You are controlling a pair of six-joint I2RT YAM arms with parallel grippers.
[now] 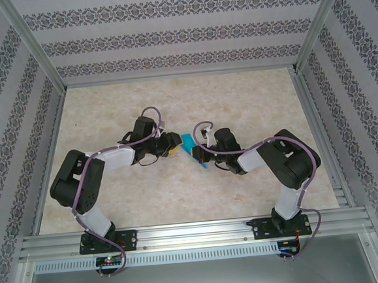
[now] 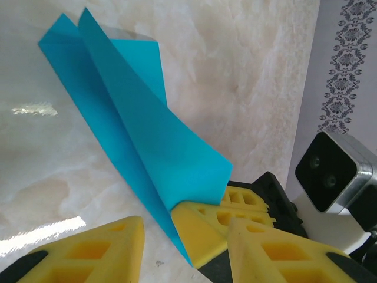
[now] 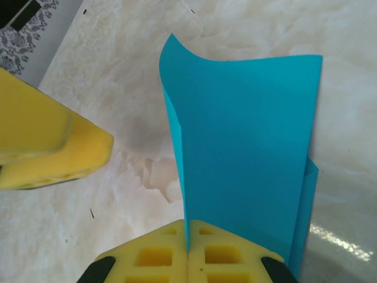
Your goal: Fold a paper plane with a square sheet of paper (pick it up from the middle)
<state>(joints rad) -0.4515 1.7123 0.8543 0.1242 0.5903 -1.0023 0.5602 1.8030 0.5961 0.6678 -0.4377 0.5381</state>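
Arm bases: I see both bolted to the aluminium rail [image 1: 196, 233] at the near edge, left arm on the left, right arm on the right, each elbow bent outward and each wrist reaching in toward the middle.
Right end effector [image 3: 188, 250]: clenched. In its wrist view the two yellow fingers meet with the near edge of the sheet of paper [image 3: 247, 135] pinched between them.
Left end effector [image 1: 171, 143]: released. In its own wrist view I see its yellow fingers [image 2: 88, 250] standing apart, with the right arm's clenched fingertips and the lower corner of the sheet in the gap. I cannot tell whether it touches the paper.
Sheet of paper: teal-blue, creased lengthwise into overlapping layers. It rises away from the right fingers, one top corner curling, with a second layer showing behind its right edge. In the top view it sits between the two end effectors, near the middle of the work area.
Tabletop [image 1: 238, 98]: pale, marbled and glossy, with light glinting off it under the paper.
Far wall [image 1: 180, 34]: patterned wallpaper in grey bands.
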